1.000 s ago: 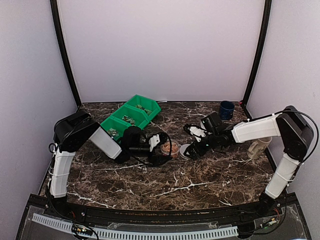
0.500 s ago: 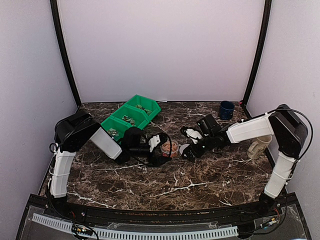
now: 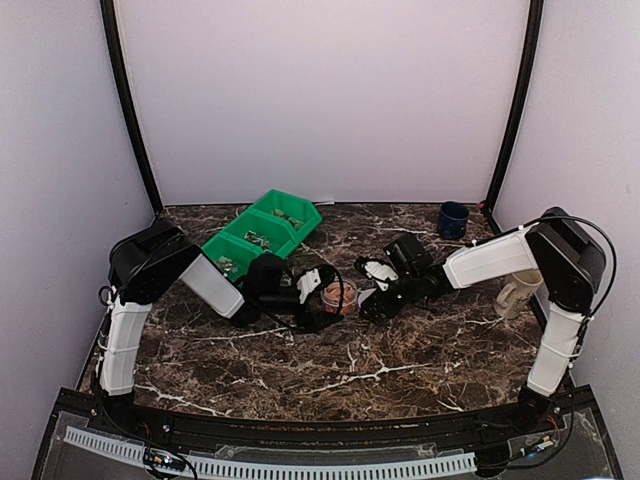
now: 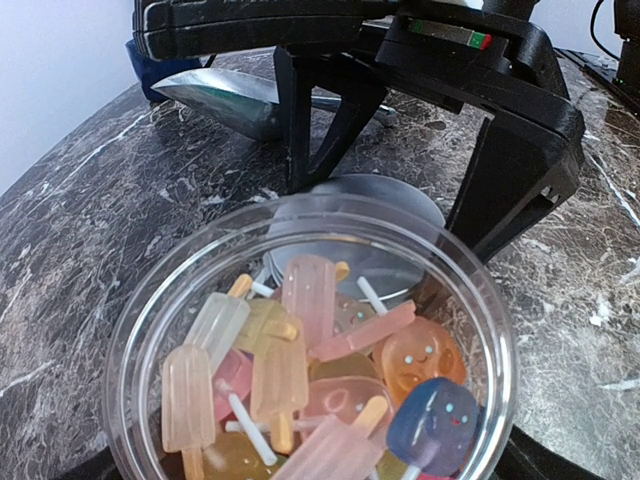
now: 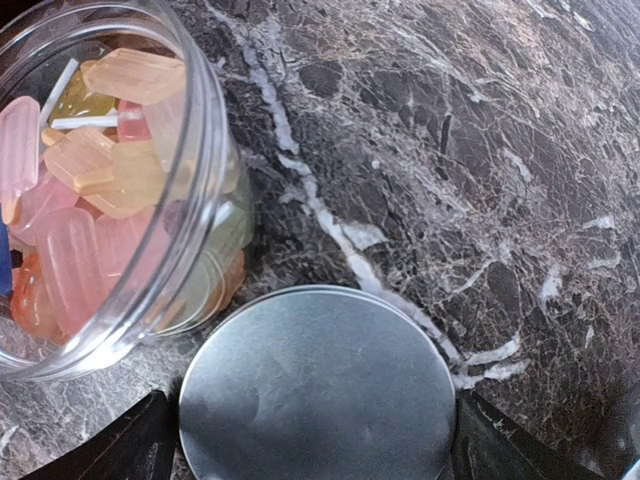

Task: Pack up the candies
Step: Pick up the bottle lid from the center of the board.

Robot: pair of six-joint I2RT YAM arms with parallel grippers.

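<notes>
Item, as we read it: candies point(image 4: 300, 370) heaped inside the clear jar point(image 4: 480, 300), filling apparently done, lid point(image 5: 315, 380) lying just beside it and unfitted; left gripper point(image 3: 328, 295) wide around the jar, right gripper point(image 5: 315, 445) wide astride the lid, grip on either we cannot tell.

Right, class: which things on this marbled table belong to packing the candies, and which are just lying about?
Belong to the job: small pastel lolly-shaped candies; clear round plastic jar holding them; flat round silvery lid.
Lying about: green three-compartment plastic bin; dark blue mug; whitish translucent cup.
</notes>
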